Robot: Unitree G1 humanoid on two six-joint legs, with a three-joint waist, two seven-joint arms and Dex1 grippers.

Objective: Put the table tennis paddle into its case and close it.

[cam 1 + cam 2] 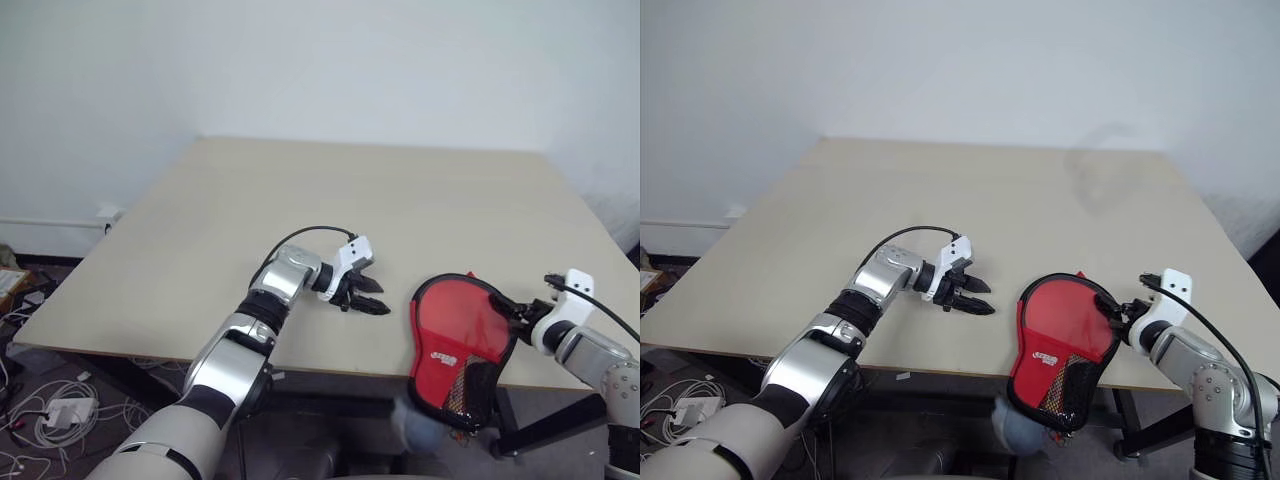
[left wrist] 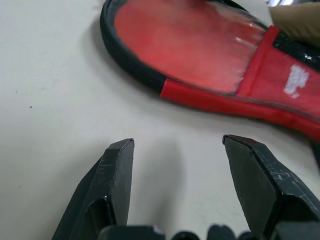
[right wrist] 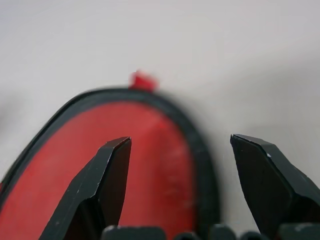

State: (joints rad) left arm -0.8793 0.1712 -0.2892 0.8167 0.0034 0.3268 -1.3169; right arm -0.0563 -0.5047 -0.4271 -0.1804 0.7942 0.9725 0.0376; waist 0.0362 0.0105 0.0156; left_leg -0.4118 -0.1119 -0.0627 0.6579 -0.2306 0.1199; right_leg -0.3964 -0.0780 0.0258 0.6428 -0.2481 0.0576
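Note:
The case (image 1: pixel 445 357) lies at the table's front right, black-rimmed, with a red band and a mesh end that hangs over the front edge. The table tennis paddle (image 1: pixel 462 312) shows as a red face through the case's clear side; its handle is hidden. My left gripper (image 1: pixel 378 298) is open and holds nothing, low over the table a short way left of the case (image 2: pixel 200 55). My right gripper (image 1: pixel 520 318) is open at the case's right rim. In the right wrist view its fingers (image 3: pixel 107 185) straddle the black rim (image 3: pixel 200 150).
The pale table (image 1: pixel 350 200) stretches back to a white wall. The case overhangs the table's front edge. Cables and a power strip (image 1: pixel 60 410) lie on the floor to the left.

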